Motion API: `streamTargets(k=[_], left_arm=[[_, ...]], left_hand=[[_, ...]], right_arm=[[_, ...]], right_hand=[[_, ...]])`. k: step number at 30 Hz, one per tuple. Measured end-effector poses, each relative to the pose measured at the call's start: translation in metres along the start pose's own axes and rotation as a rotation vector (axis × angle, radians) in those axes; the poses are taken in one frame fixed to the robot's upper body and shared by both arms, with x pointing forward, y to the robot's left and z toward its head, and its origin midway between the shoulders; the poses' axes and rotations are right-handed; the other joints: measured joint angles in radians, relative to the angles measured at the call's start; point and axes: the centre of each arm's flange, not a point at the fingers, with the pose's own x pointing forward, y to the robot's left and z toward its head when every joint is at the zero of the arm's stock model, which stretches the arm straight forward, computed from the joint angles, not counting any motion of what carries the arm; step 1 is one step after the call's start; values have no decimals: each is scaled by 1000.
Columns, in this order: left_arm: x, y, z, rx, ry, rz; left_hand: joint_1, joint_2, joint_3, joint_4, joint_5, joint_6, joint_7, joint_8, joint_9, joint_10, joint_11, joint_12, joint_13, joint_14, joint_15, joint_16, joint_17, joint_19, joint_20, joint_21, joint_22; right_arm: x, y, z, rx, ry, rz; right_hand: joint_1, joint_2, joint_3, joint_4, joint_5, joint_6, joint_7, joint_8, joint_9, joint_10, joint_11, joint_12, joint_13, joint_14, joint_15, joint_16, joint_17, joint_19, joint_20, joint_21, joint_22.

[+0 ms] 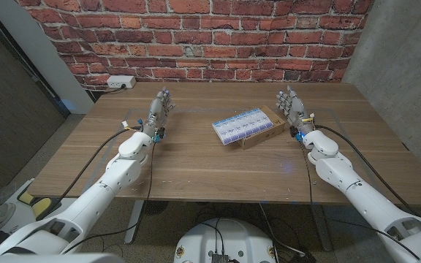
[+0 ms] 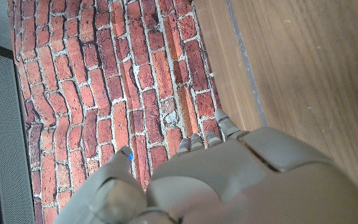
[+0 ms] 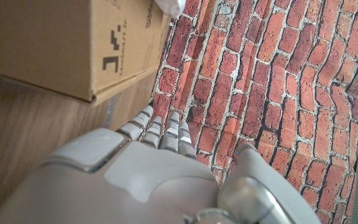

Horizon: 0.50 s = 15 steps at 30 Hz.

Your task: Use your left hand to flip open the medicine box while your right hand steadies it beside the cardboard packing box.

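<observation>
Medicine box (image 1: 242,126): lid shut as far as can be judged, seen at table centre-right in head view, lying on/against the cardboard packing box (image 1: 263,131), whose brown edge shows on the near and right sides. Whether it sits on top or just beside can't be told from this angle. Nothing is touching it yet.

Right hand (image 1: 292,107): held just right of the cardboard, apart from it, fingers up and spread, nothing gripped. In right wrist view the cardboard side (image 3: 55,43) is seen close past the fingers (image 3: 166,134).

Left hand (image 1: 159,111): well apart from the box on its left side, fingers up and apart, nothing held. In left wrist view the hand (image 2: 229,180) is seen over bare table (image 2: 303,74), w/ brick wall (image 2: 104,81) beyond.

Risks, as judged:
- Lid pried w/o right hand pressed down first → the light box slides or tips off the cardboard.
- Steadying push from the right too hard → both boxes shoved toward the left hand.
- Left fingers landed on lid top, not its edge → lid pinned shut.

Unclear: lid seam/hinge side not resolvable; blue print on top too small to read; cardboard mostly covered by the medicine box.
</observation>
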Motion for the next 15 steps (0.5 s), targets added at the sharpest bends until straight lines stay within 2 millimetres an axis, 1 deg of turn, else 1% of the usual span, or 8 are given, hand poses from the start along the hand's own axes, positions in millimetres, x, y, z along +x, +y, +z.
streamTargets(k=[2,3,7,8,9,10,13,15], left_arm=[[0,0,0,7,3,1],[0,0,0,8,3,2],[0,-1,-1,41,29,-13],[0,-2,-3,49,40,-18],[1,-1,3,50,30,-15],[1,-1,2,56,37,-18],[1,-2,2,77,62,-32],[2,-2,4,94,80,-48]], left_hand=[[35,-12,-1,-30,0,22,3,19,11,42,16,16,10,35,26,8,5,3,28,1,0],[55,-26,-2,-47,-1,15,-7,19,14,45,20,16,15,45,33,9,7,4,43,-1,0],[108,-67,-5,-93,-12,3,-44,-8,15,38,29,7,17,57,46,9,10,3,92,-12,0],[115,-74,-5,-102,-13,2,-45,-14,15,35,33,4,17,53,50,8,13,4,103,-13,0],[117,-76,-7,-108,-19,2,-45,-16,15,31,37,0,17,50,53,3,15,3,112,-18,0],[127,-86,-9,-114,-20,2,-45,-16,14,30,37,0,17,51,54,1,15,4,124,-19,0],[150,-109,-16,-135,-27,2,-45,-24,12,30,37,0,17,57,60,1,15,5,167,-19,0],[167,-126,-20,-149,-27,6,-35,-24,12,32,40,0,17,73,63,3,15,3,184,-19,0]], right_arm=[[0,0,0,1,1,1],[0,0,0,1,1,1],[1,-1,0,9,-3,-6],[1,-2,1,19,-8,-16],[1,1,-1,-2,3,4],[1,1,-1,-4,4,5],[1,0,-1,0,1,1],[1,0,-1,0,1,1]], right_hand=[[0,0,0,0,0,0,0,0,0,3,5,0,2,5,5,0,0,0,0,0,0],[0,0,0,0,0,0,0,0,0,0,8,0,2,3,7,0,0,4,4,0,0],[0,0,0,0,0,0,0,0,0,-3,12,0,2,5,16,0,0,7,7,0,0],[0,0,0,0,0,0,0,0,0,-3,12,0,2,5,16,0,0,7,7,0,0],[0,0,0,0,0,0,0,0,0,-4,12,0,2,5,16,0,0,7,7,2,0],[2,-2,0,0,0,0,0,0,0,-7,15,0,2,5,16,0,0,7,7,4,0],[4,-4,0,0,0,0,0,3,0,-2,21,0,2,5,16,0,0,7,7,4,0],[4,-4,2,-2,0,0,0,4,5,-2,21,0,2,6,17,0,0,7,7,4,0]])
